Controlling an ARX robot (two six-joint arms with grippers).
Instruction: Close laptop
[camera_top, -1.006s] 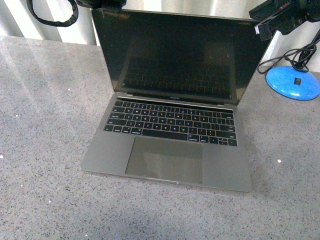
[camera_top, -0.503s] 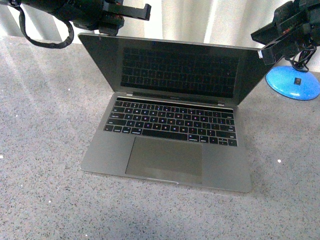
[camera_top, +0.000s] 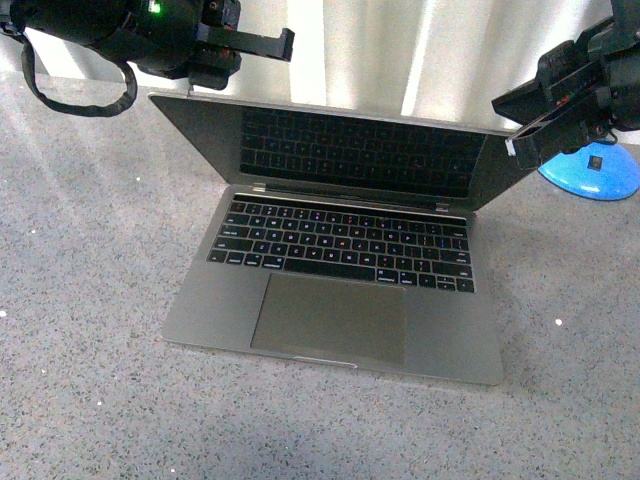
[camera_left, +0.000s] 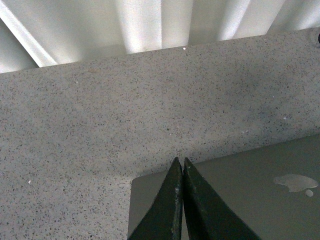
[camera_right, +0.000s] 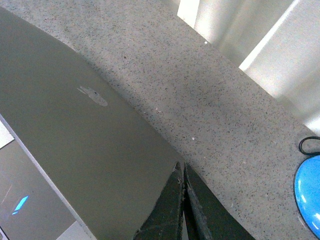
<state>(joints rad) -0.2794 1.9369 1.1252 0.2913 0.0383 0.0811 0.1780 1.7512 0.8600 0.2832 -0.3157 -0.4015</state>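
Note:
The grey-silver laptop (camera_top: 340, 320) lies open on the speckled grey counter, its black screen (camera_top: 350, 150) tilted forward over the black keys (camera_top: 340, 245). My left gripper (camera_top: 205, 85) is shut, its tips against the lid's far left corner. In the left wrist view the shut gripper (camera_left: 180, 161) rests on the lid's back (camera_left: 240, 195), near the pale apple logo (camera_left: 295, 182). My right gripper (camera_top: 515, 145) is shut at the lid's far right corner. In the right wrist view its tips (camera_right: 180, 166) touch the lid (camera_right: 75, 140) at its edge.
A blue round base (camera_top: 600, 172) with a black cable sits on the counter (camera_top: 90, 260) behind the right gripper; it also shows in the right wrist view (camera_right: 310, 200). A black strap loop (camera_top: 80, 102) hangs from the left arm. White curtains (camera_top: 360, 50) stand behind.
The lid has tilted forward and lower over the keyboard. Both shut grippers have come down and toward me with its top corners.

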